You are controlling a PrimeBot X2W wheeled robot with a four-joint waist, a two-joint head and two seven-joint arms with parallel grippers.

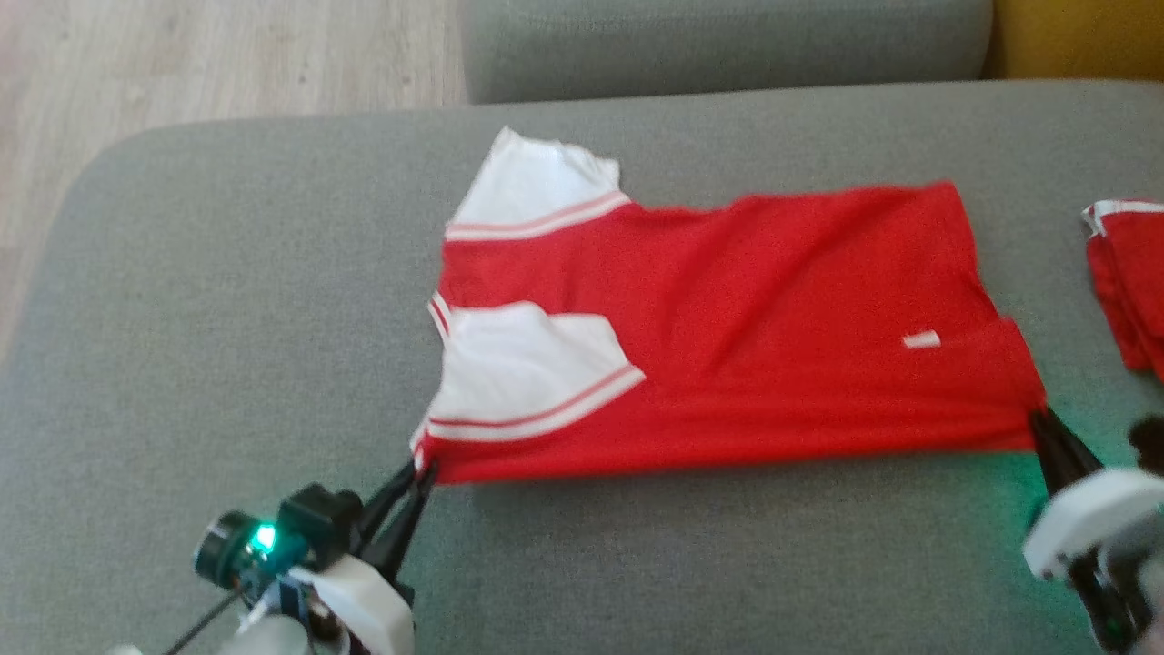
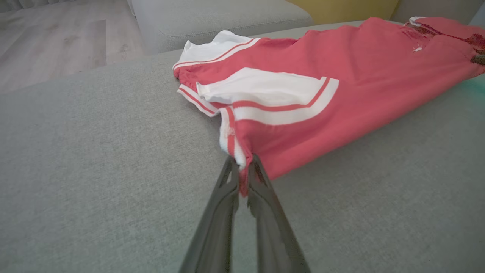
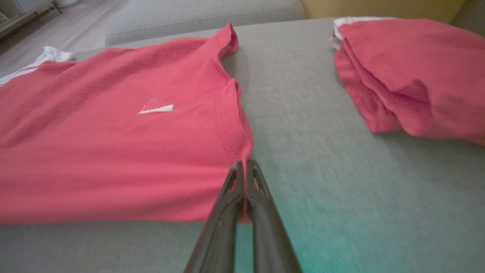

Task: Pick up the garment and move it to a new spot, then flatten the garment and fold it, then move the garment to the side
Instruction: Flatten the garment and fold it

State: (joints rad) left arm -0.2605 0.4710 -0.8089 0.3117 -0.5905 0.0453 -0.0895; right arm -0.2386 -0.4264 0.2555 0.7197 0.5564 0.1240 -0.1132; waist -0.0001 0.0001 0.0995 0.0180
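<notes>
Head view: ur left end effector (image 1: 423, 473) n right end effector (image 1: 1038, 420) each clamp a garment (image 1: 727, 327) corner on couch (image 1: 227, 318).

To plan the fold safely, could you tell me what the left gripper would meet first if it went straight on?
The left gripper, shut on a corner of the garment, would likely push straight into its white sleeve.

Home: grey sofa (image 1: 227, 300), wooden floor (image 1: 182, 55)

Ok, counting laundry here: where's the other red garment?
The other garment lies at the head view's far right on the sofa, apart from the shirt, past the right gripper.
</notes>
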